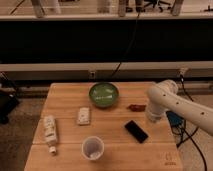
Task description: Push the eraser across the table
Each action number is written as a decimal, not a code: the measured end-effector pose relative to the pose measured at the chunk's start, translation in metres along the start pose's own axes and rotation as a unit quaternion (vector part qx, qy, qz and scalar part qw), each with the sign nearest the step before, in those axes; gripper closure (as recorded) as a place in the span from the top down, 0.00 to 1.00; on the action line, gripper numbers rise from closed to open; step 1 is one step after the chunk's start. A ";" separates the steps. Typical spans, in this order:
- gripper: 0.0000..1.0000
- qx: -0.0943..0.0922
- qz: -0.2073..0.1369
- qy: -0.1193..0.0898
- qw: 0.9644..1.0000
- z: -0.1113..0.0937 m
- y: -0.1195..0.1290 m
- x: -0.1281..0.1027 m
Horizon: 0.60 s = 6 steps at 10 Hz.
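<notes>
The eraser (136, 131) is a flat black rectangular block lying at an angle on the right part of the light wooden table (65, 102). My white arm reaches in from the right. My gripper (152, 118) is at the arm's lower end, just right of and slightly behind the eraser, close to it. It does not touch the eraser.
A green bowl (104, 94) stands at the back middle. A reddish-brown elongated item (136, 107) lies right of it, next to the arm. A small whitish pad (83, 115), a white tube (50, 132) and a white cup (92, 148) sit on the left and front.
</notes>
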 end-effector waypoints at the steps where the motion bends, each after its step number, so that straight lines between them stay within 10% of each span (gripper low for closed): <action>1: 0.01 -0.003 -0.004 0.000 1.000 0.001 -0.002 0.000; 6: 0.01 -0.023 -0.030 0.009 0.999 0.023 -0.002 -0.009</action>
